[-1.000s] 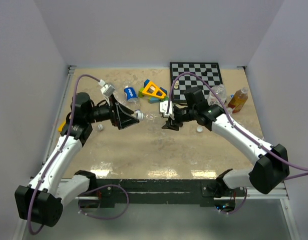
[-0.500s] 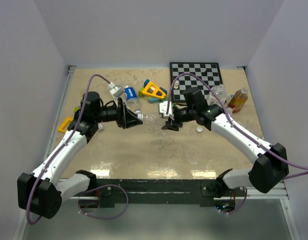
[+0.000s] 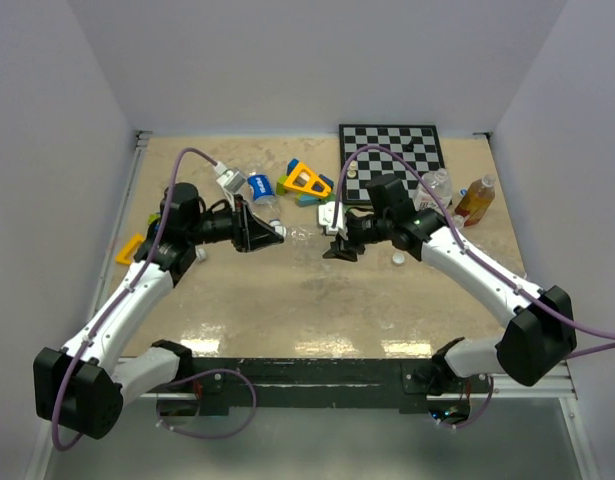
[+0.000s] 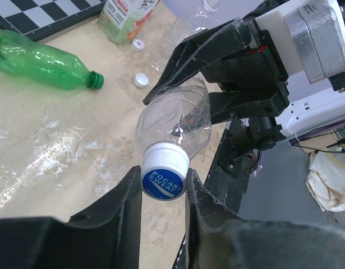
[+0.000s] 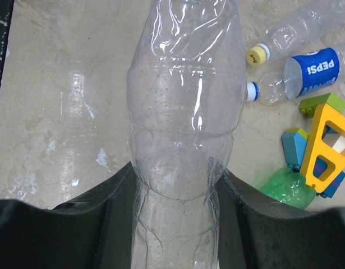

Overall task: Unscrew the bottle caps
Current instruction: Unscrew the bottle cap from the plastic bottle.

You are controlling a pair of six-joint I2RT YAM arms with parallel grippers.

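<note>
Seen from above, two robot arms meet over the middle of a tan worktop [image 3: 317, 300] and hold one clear bottle [image 3: 303, 233] level between them; the left arm reaches in from 9 o'clock, the right from 3 o'clock.

The left fingers [image 4: 126, 202] are clenched on the bottle's white cap [image 4: 165, 171], one finger pressed to each side of its rim; the cap's blue printed top faces the wrist camera; it sits out at the fingertips, not deep in the grip. Beyond the cap, toward 12 o'clock in the left wrist view, the bottle's body runs away to the right fingers [image 5: 107, 204], which are grasping it around its narrow waist.

The step in hand looks like the first turn of this cap. To do it well, the left wrist should roll about the bottle's long axis, in line with the neck; the right grip must be firm enough that the thin body neither spins nor crumples. The shallow hold on the cap could slip, so an even squeeze matters; then a straight pull away once the thread lets go.

More work seems to wait on the worktop. At 10 o'clock in the left wrist view lies a green bottle [image 4: 40, 60] with its green cap [image 4: 95, 82] on, and two loose white caps [image 4: 141, 80] lie near it. At 2 o'clock in the right wrist view lie a bottle with a yellow cap [image 5: 258, 54] and a Pepsi bottle [image 5: 309, 68], both capped.
</note>
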